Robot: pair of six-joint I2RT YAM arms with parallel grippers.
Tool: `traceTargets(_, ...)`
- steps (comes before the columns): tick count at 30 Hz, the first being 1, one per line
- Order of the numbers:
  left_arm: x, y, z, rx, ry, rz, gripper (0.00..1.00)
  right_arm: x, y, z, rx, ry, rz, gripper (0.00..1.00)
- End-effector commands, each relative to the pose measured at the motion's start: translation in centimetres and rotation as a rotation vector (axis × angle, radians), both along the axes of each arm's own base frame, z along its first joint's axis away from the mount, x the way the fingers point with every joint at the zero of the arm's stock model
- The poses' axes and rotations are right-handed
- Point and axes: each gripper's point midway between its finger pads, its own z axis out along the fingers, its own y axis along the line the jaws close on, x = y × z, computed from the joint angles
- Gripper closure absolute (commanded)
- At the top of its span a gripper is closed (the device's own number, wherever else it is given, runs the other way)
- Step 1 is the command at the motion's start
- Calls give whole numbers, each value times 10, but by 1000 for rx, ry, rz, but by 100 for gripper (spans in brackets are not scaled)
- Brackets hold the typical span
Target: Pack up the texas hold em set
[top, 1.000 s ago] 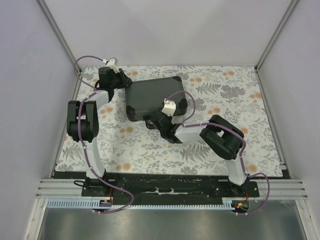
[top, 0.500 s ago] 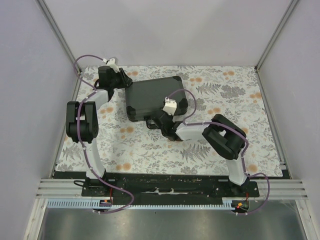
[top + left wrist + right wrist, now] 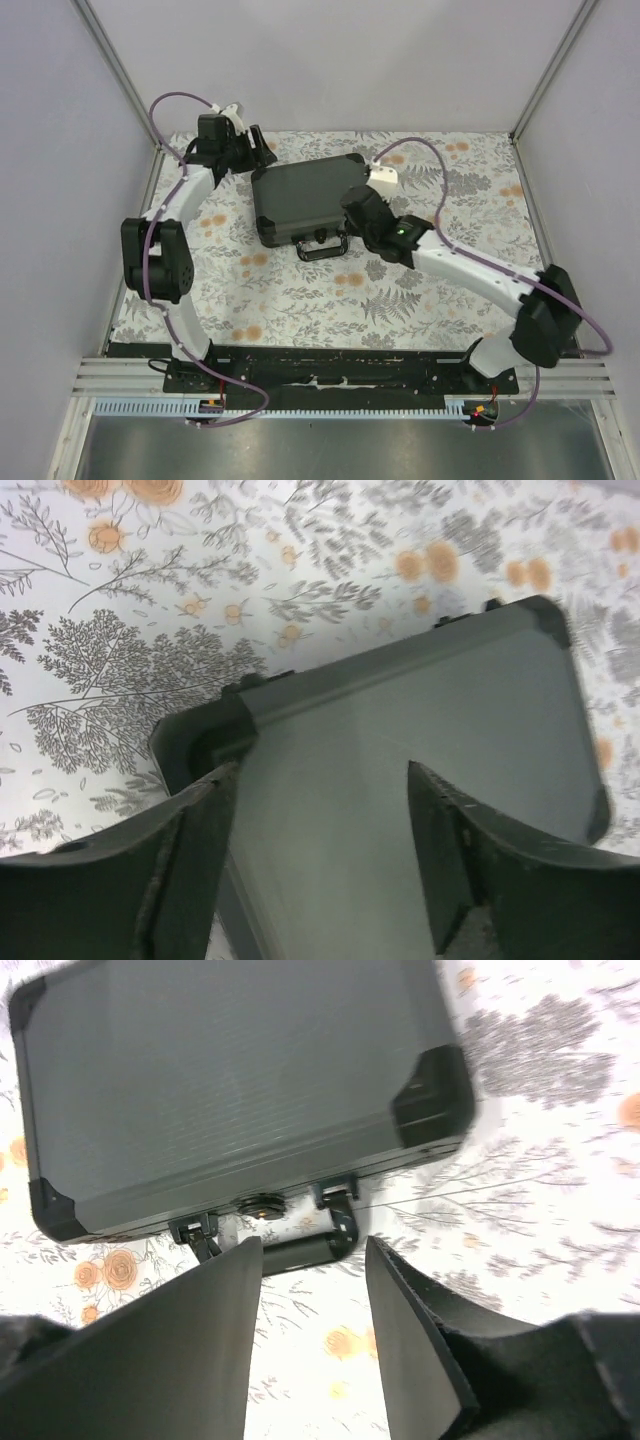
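Two wrist cameras supply what the overhead view hides. Seen from above, the right gripper (image 3: pixel 308 1245) is only a dark lump over the briefcase's near right corner, and how its jaws stand cannot be read. Its own camera shows both fingers (image 3: pixel 190 1340) spread with nothing clamped, and the black handle (image 3: pixel 300 1252) lies below the gap on the floral cloth (image 3: pixel 520 1210). Farther back, only the left wrist camera shows the left gripper (image 3: pixel 320 775) standing wide and empty above the lid, one finger by a black corner cap (image 3: pixel 205 742). The overhead view alone gives the whole briefcase (image 3: pixel 300 192): shut, flat on the cloth, toward the back of the table, handle side nearest the arms.

A second ago the right gripper was closed, down at the handle and hiding it. Now it has lifted off and parted, and its arm stretches out to the right, leaving the handle bare. The left gripper has parted too. The case lies about where it was.

It sits between the two grippers, the right above its near right corner and the left over its far left corner. Neither grips it.
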Motion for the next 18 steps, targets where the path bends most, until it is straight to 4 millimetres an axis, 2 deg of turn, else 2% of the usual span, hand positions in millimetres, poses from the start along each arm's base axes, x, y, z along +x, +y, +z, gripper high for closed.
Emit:
traceTargets(1, -35, 1, 83, -12, -127, -2, 18, -35, -69, 25, -76, 77, -49, 44)
traceTargets(2, -44, 0, 97, -28, -150, 1, 14, -40, -83, 31, -79, 95, -61, 41)
traceTargets(4, -60, -2, 112, -63, -166, 4, 12, -55, -109, 43, -94, 128, -78, 33)
traceTargets(6, -77, 1, 124, -99, -168, 40, 11, -70, -133, 59, -95, 131, -95, 20)
traceTargets(9, -105, 6, 132, -132, -143, 91, 11, -92, -164, 86, -89, 113, -121, 4)
traceTargets(12, -139, 10, 138, -143, -119, 113, 10, -116, -191, 110, -88, 89, -150, 2)
traceTargets(14, -166, 14, 135, -126, -94, 115, 9, -132, -207, 125, -84, 71, -162, 2)
traceTargets(18, -225, 19, 130, -90, -21, 90, 9, -164, -228, 149, -50, 50, -155, 2)
